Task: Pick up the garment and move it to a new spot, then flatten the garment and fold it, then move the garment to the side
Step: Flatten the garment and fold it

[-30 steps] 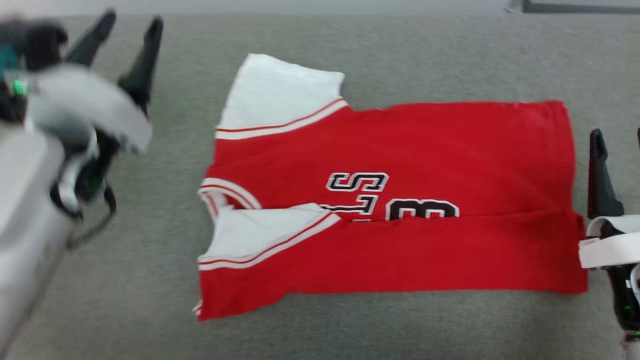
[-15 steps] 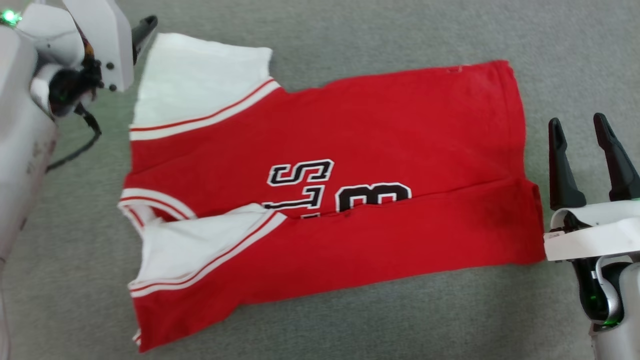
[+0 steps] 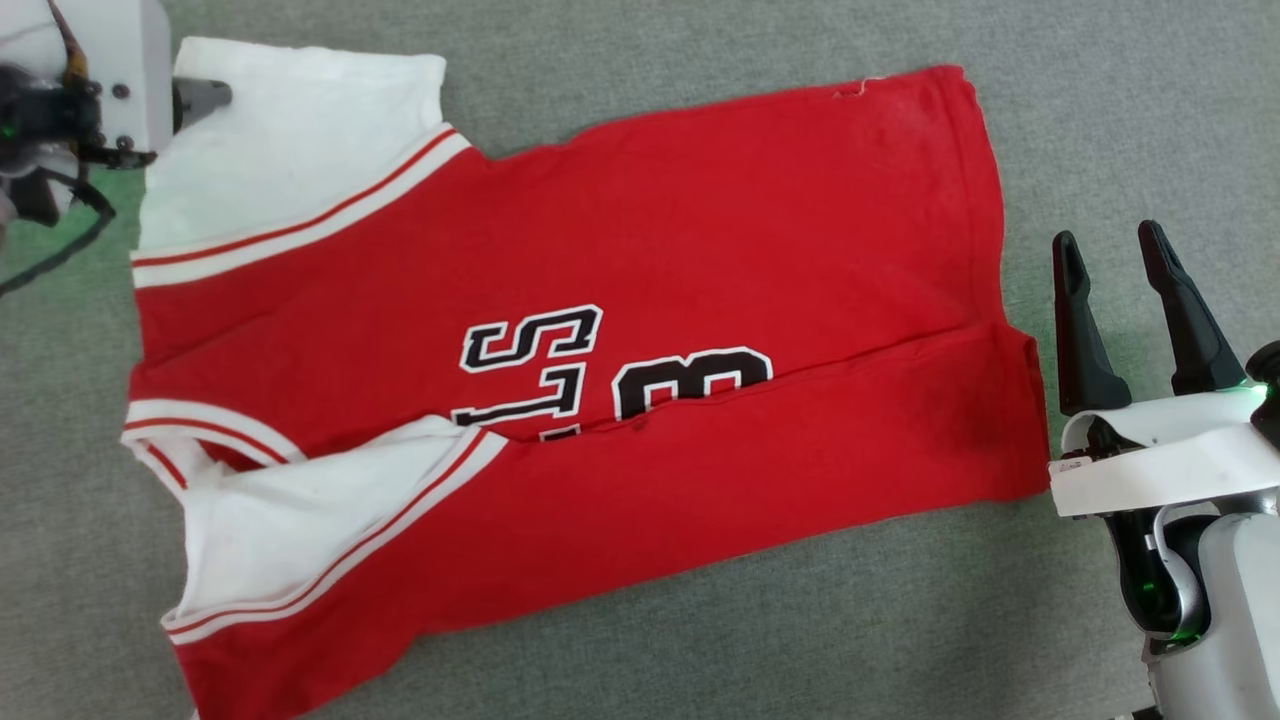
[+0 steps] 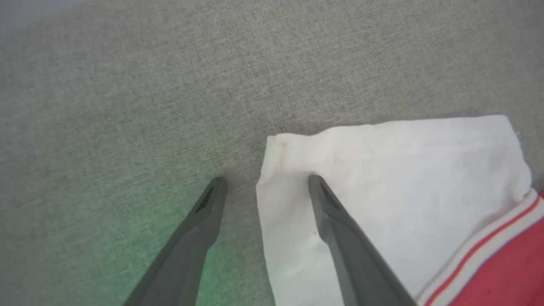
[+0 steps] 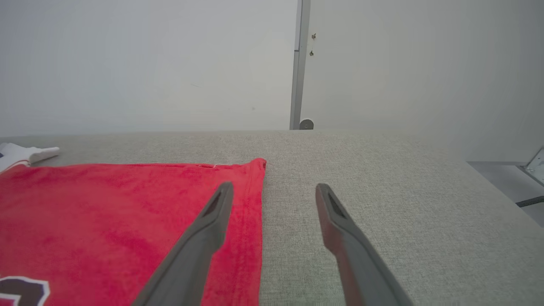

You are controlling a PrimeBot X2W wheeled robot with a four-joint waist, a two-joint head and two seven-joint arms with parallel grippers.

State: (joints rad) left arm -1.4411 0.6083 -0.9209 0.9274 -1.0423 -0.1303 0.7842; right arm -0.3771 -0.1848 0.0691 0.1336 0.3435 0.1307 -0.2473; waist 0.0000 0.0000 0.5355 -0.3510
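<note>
Grey woven surface [image 3: 700,640] carries the flat red-white garment [image 3: 700,230]; left end effector [image 4: 267,180] and right end effector [image 3: 1107,235] gape.

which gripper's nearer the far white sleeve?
Left. The left gripper straddles a corner of the far white sleeve, jaws open; the right gripper sits beside the red hem, opposite end.

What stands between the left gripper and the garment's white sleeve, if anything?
Nothing visible does. The left gripper is open right at the garment: one finger is over the white sleeve, the other over the grey surface, with the sleeve's edge between them.
</note>
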